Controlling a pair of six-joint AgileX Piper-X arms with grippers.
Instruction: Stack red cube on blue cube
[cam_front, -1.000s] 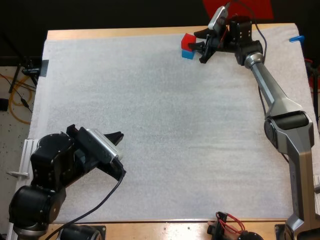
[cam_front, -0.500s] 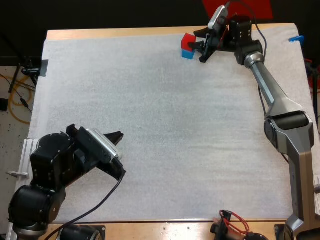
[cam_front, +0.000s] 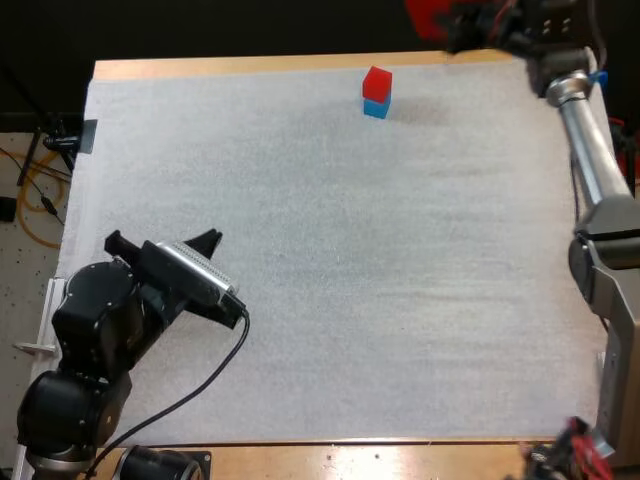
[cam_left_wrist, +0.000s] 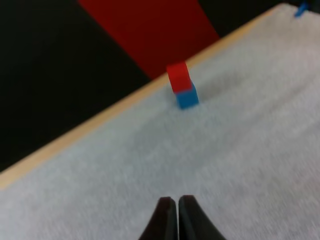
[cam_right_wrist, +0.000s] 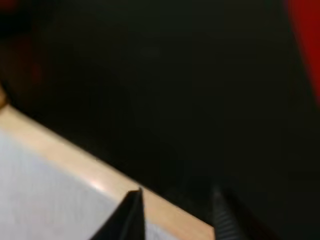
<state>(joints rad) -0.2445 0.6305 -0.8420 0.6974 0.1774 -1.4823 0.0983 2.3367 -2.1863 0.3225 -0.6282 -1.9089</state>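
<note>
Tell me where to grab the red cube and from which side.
Take the red cube by two opposite flat sides, coming straight down from above. It sits squarely atop the blue cube, so its top and sides are free; a sideways approach might push the stack over.

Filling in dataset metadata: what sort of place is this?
Probably a robotics lab bench: two robot arms at a wooden table with a white mat, and a red cube stacked on a blue cube as test props.
</note>
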